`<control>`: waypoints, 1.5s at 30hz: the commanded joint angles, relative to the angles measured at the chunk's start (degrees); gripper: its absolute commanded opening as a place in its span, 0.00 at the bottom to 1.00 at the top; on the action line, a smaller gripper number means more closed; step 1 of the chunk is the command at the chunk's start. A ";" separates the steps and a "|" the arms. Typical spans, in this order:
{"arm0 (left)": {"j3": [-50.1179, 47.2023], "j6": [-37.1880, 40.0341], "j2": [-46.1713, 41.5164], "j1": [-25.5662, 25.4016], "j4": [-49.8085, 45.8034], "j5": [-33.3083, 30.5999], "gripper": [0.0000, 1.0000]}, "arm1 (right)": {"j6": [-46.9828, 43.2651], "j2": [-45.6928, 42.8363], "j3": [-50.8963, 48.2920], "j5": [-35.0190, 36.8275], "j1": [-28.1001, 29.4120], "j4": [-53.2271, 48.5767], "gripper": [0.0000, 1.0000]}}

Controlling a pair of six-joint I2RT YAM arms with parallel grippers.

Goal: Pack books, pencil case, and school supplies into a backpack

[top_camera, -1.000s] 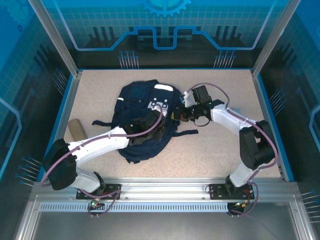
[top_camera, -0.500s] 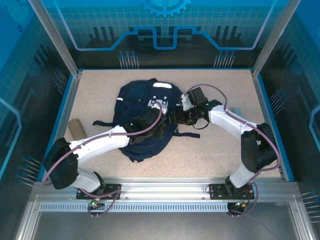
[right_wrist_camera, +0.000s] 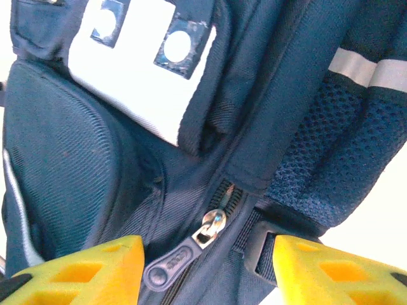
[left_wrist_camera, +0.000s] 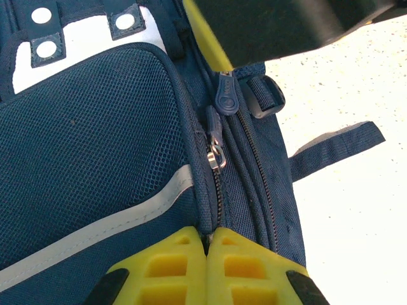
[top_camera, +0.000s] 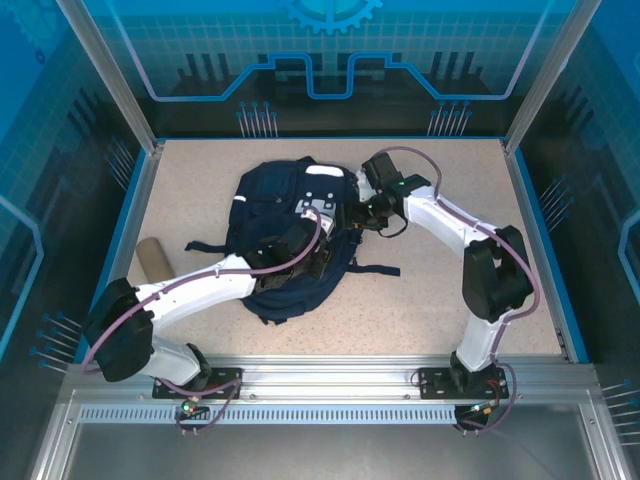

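Observation:
The navy backpack (top_camera: 285, 235) lies flat in the middle of the table, white patch up. My left gripper (top_camera: 308, 262) is shut on the backpack's zipper seam (left_wrist_camera: 208, 238), just below the metal slider (left_wrist_camera: 216, 155). My right gripper (top_camera: 347, 214) stands open over the backpack's right side. Its yellow fingers (right_wrist_camera: 82, 267) straddle a zipper slider (right_wrist_camera: 213, 229) and its rubber pull tab (right_wrist_camera: 170, 267) without touching them. The tan pencil case (top_camera: 150, 260) lies on the table at the far left, apart from both arms. The books are hidden.
A dark strap (top_camera: 375, 268) trails from the backpack onto the sandy tabletop (top_camera: 440, 290) to the right. Another strap (top_camera: 205, 245) sticks out to the left. Blue walls (top_camera: 135, 215) ring the table on three sides.
My right gripper has opened and moved left and away along the backpack's right side. The right elbow folded inward. The left gripper stays shut on the seam.

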 commanded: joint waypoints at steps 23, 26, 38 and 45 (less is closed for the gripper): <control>-0.04 0.89 -1.09 0.35 3.94 1.00 0.00 | 0.45 0.82 1.01 -2.00 1.08 -7.53 0.36; -0.05 0.89 -1.27 0.33 3.88 0.85 0.00 | -0.84 -0.03 -0.37 -4.59 0.72 -6.52 0.37; 0.29 0.62 -1.47 0.40 3.63 1.30 0.00 | -2.28 1.28 -1.26 -8.72 0.12 -4.08 0.31; 0.18 0.43 -1.62 0.39 3.60 1.16 0.00 | -2.82 0.81 -2.34 -9.84 -0.37 -3.38 0.23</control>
